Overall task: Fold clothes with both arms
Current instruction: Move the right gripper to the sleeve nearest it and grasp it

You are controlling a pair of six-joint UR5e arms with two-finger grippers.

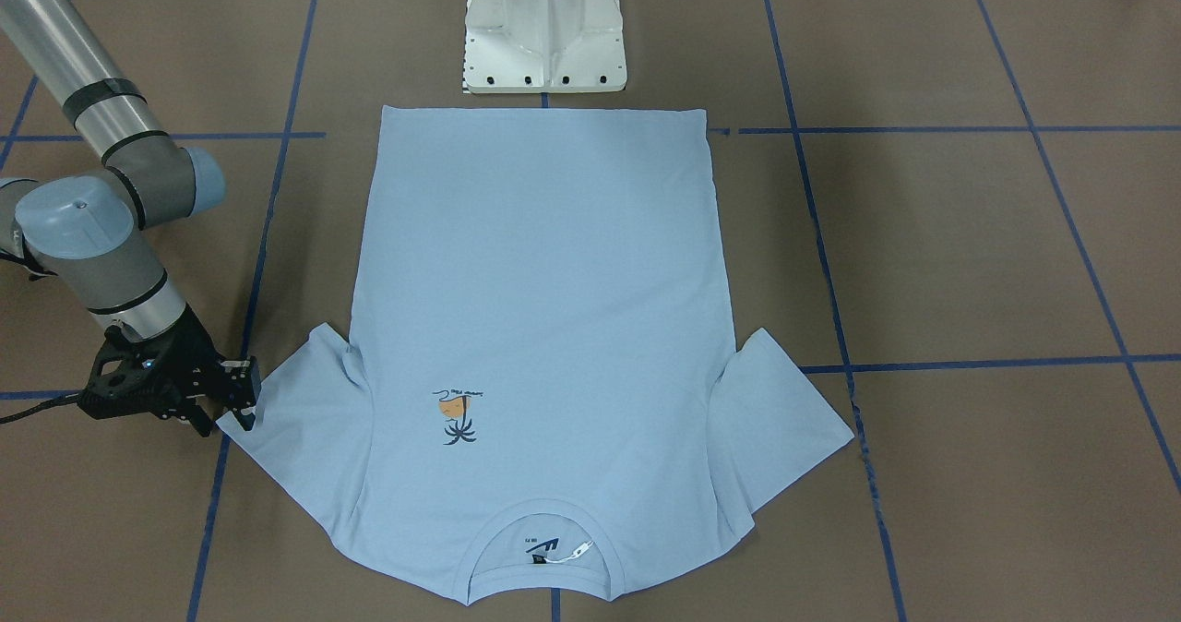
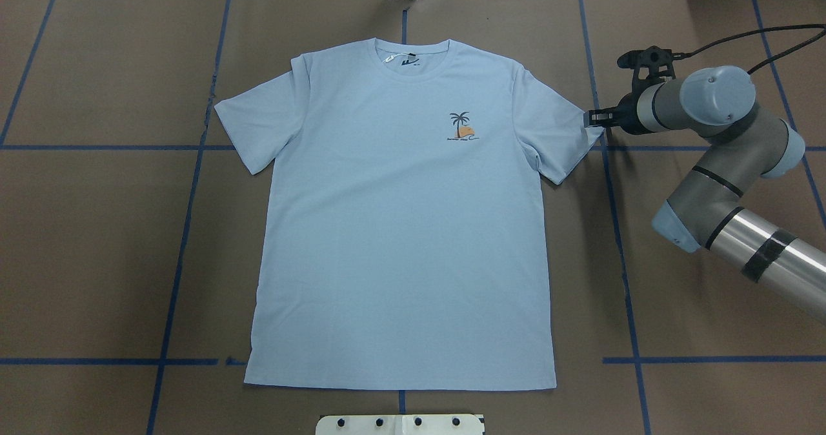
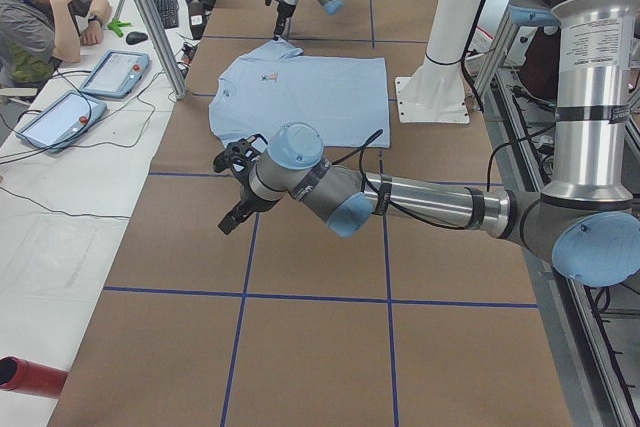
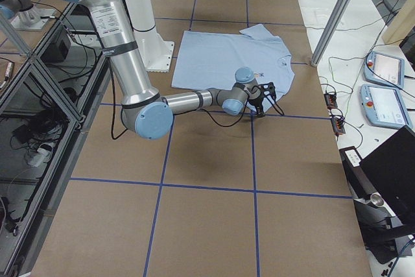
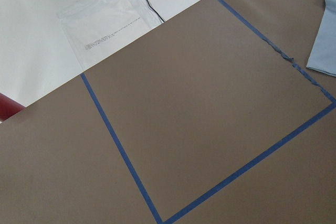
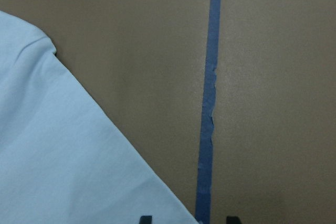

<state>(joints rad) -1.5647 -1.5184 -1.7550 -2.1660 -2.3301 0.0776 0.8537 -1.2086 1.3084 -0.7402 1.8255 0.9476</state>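
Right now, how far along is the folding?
Nothing is folded: the T-shirt lies flat and spread out, print up. In hand: the right gripper, open, sits at the hem of the sleeve on its side, not yet gripping. The left gripper hangs over the table, away from the shirt. Every fold is left.

The light blue T-shirt (image 2: pixel 400 228) lies flat, print up, sleeves spread, collar away from the robot. The right arm (image 2: pixel 729 183) reaches low to one sleeve tip. The left arm (image 3: pixel 420 202) hangs over bare table, well apart.
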